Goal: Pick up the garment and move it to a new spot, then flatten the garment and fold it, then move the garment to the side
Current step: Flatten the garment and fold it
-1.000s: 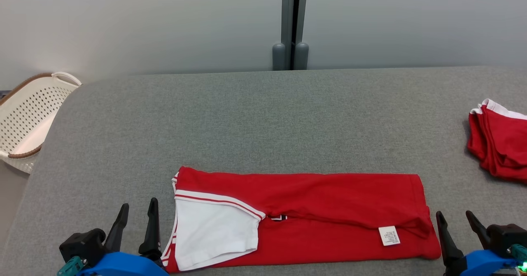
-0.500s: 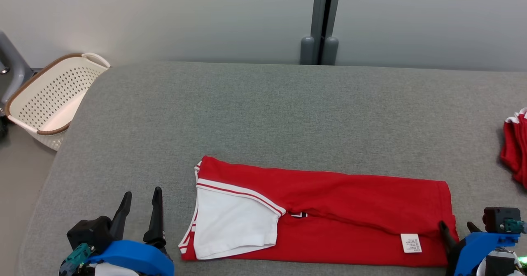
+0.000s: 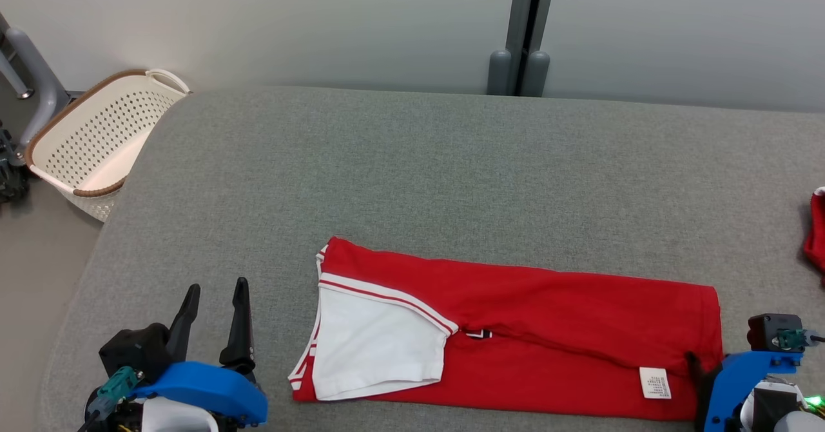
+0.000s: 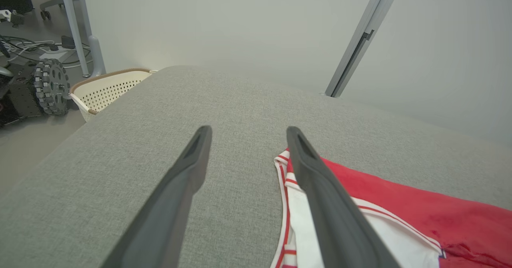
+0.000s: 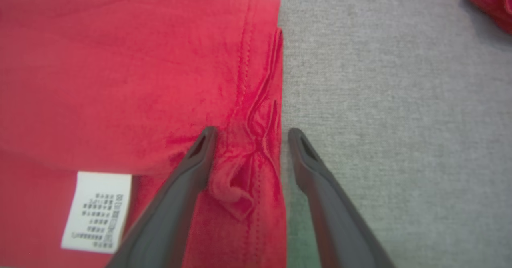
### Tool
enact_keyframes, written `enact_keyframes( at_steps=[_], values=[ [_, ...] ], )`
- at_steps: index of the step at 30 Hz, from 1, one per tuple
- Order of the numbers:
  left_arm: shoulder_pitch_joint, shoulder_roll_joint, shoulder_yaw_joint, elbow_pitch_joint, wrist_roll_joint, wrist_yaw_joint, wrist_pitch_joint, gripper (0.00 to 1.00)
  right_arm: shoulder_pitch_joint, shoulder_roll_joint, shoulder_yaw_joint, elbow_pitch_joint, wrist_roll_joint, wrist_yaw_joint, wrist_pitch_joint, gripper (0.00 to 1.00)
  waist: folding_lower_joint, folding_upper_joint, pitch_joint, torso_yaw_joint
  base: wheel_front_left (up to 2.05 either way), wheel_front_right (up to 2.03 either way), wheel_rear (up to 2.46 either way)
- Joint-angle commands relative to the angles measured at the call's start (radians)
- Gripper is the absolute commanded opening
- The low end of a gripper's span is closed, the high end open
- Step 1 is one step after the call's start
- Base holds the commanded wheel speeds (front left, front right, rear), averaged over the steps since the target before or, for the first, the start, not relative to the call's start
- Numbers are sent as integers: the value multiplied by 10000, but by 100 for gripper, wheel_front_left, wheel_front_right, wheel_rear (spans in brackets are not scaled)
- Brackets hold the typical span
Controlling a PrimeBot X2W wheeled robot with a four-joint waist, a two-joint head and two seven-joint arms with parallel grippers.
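Observation:
The garment is a red shirt with a white, red-striped sleeve, folded into a long band near the front of the grey table. A white label lies near its right hem. My left gripper stands open just left of the sleeve end, touching nothing; in its wrist view the left gripper points past the garment. My right gripper is open and points down at the bunched right hem of the garment, one finger over cloth, the other over bare table. In the head view the right gripper sits at that hem.
A white perforated basket stands on the floor past the table's left end. Another red cloth lies at the table's right edge. Behind the table is a pale wall with a grey post. The table's far half is bare.
The camera has turned, shifting the whole picture. My right gripper has tipped down from beside the hem to straddle it. The left gripper has moved a little left, away from the garment; the garment has stayed put.

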Motion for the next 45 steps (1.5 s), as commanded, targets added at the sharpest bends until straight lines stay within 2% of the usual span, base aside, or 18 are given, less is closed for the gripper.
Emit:
enact_keyframes(
  at_steps=[1,2,3,12,20,30,35,45],
  values=[
    [-153,53,-21,-29,54,77,-15,100,-104,6,152,335,114,2,133,30,0,0,24,-42,0,0,0],
    [-164,59,-36,-32,78,66,-6,100,-161,4,190,419,175,3,120,18,0,0,34,-63,0,0,0],
    [-189,71,-52,-28,109,83,4,100,-227,-15,230,501,216,2,93,0,0,0,46,-90,0,0,0],
    [-313,36,-200,109,166,88,-25,100,-864,-562,576,771,826,-9,-511,0,0,0,-25,-624,0,0,0],
    [-356,-38,-283,203,112,114,-62,100,-760,-1201,398,429,1229,-6,-499,0,0,0,-96,-1157,0,0,0],
    [-426,-57,-347,255,63,100,-73,100,-578,-1059,662,-343,2000,0,-367,0,0,0,30,-1460,0,0,0],
    [-512,-77,-428,296,88,61,-51,100,-359,-862,1180,-1342,2573,2,-178,0,0,0,71,-1390,0,0,0],
    [-502,-156,-588,482,13,-25,-86,100,724,-211,2763,-4817,4331,3,1041,0,0,0,-55,-834,0,0,0]
  ],
)
